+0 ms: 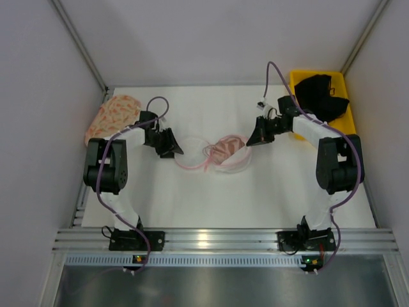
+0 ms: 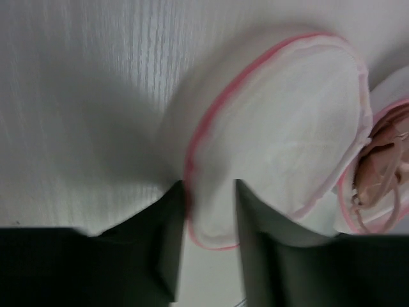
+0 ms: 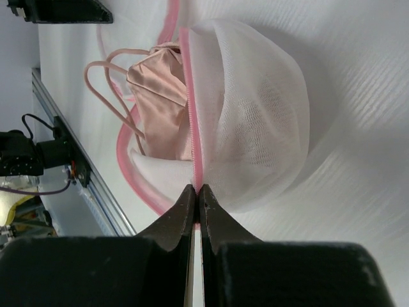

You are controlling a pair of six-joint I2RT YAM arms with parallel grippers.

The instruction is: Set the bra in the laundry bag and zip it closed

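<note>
The laundry bag [image 1: 192, 153] lies spread open in two round mesh halves with a pink zip rim at the table's middle. The pale pink bra [image 1: 223, 148] sits bunched in the right half, with its thin straps looping out. My left gripper [image 1: 174, 148] is at the left half's edge. In the left wrist view its jaws [image 2: 211, 185] stand apart astride the rim of the laundry bag [image 2: 287, 128], with the bra [image 2: 380, 163] at far right. My right gripper [image 3: 197, 188] is shut on the pink zip rim of the laundry bag [image 3: 255, 109], beside the bra [image 3: 163, 96].
A peach patterned fabric piece [image 1: 112, 115] lies at the back left by the wall. A yellow bin [image 1: 345, 118] holding a black garment [image 1: 323, 93] stands at the back right. An aluminium rail [image 1: 217, 240] runs along the near edge.
</note>
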